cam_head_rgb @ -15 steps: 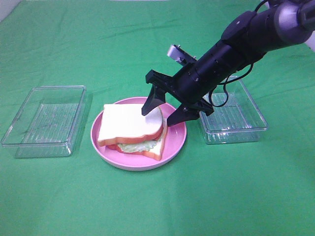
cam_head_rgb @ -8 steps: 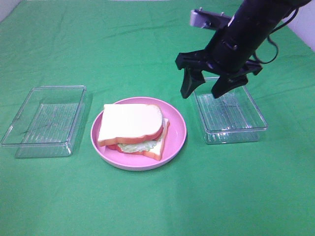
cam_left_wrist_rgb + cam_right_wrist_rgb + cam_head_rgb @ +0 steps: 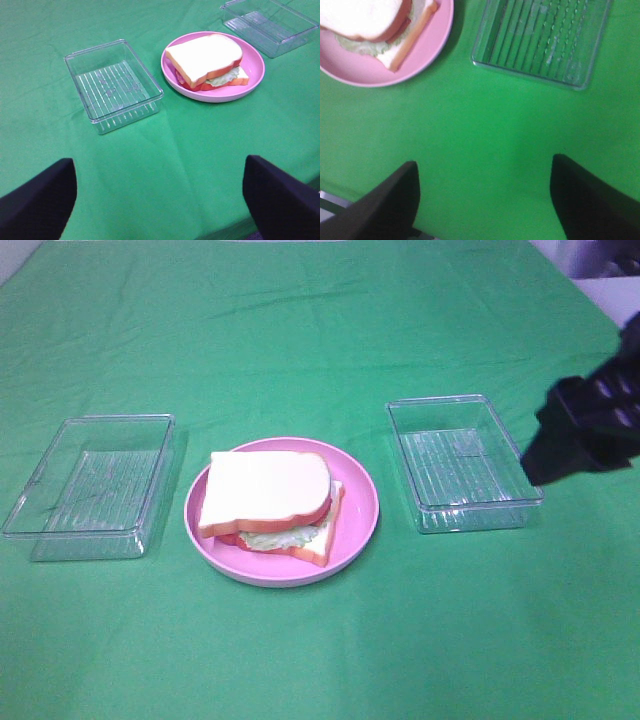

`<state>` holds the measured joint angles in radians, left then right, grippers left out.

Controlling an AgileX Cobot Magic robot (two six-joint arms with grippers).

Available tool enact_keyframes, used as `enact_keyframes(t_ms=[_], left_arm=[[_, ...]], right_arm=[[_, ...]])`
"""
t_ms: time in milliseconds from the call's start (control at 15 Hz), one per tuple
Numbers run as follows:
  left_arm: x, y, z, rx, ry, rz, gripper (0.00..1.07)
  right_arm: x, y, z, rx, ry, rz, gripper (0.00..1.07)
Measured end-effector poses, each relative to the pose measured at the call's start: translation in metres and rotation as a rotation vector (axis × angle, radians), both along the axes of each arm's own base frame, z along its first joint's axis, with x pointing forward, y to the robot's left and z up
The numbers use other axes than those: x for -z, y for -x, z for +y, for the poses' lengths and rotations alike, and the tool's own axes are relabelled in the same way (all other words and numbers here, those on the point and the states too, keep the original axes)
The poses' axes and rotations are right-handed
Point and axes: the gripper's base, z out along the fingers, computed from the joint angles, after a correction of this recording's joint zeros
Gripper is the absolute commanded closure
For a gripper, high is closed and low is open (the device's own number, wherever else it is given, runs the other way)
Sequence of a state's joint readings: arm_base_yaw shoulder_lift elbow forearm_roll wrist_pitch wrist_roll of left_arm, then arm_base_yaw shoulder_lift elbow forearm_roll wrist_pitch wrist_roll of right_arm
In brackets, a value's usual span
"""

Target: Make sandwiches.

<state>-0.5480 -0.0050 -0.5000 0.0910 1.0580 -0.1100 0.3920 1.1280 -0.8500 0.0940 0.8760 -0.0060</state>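
The sandwich (image 3: pixel 268 502) lies stacked on the round pink plate (image 3: pixel 362 508) in the middle of the green cloth: white bread on top, red strips and pale green lettuce showing at its edge. It also shows in the left wrist view (image 3: pixel 206 62) and the right wrist view (image 3: pixel 370 25). My right gripper (image 3: pixel 485 197) is open and empty, off at the right edge of the table (image 3: pixel 585 435), beyond the right tray. My left gripper (image 3: pixel 160 200) is open and empty, well back from the plate and out of the high view.
A clear plastic tray (image 3: pixel 95 483) stands left of the plate and another clear tray (image 3: pixel 463 462) right of it; both hold nothing. Green cloth (image 3: pixel 300 330) covers the whole table.
My right gripper has lifted away from the sandwich, swung right over the right tray, and pulled back to the table's right edge. The sandwich has not moved.
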Motion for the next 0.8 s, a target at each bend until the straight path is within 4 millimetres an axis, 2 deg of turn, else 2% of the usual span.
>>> enact_keyframes(t_ms=[67,133,267,333,600,800], left_arm=[[0.0,0.0,-0.001,0.014,-0.006,-0.002,0.21],[0.0,0.001,-0.001,0.022,-0.007,-0.003,0.21],[0.0,0.001,-0.002,0.04,-0.016,-0.007,0.21],[0.0,0.001,-0.003,0.044,-0.015,-0.006,0.21],[0.0,0.001,-0.003,0.044,-0.015,-0.007,0.21],[0.0,0.001,-0.003,0.046,-0.014,-0.007,0.21]], right_arm=[[0.002,0.023,-0.01,-0.005,0.01,-0.009,0.38],[0.003,0.032,-0.014,-0.01,0.015,-0.012,0.38],[0.01,0.07,-0.031,-0.041,0.032,-0.025,0.38],[0.013,0.097,-0.042,-0.069,0.026,-0.073,0.38],[0.018,0.146,-0.062,-0.077,-0.033,-0.25,0.38],[0.015,0.165,-0.069,-0.099,-0.079,-0.384,0.38]])
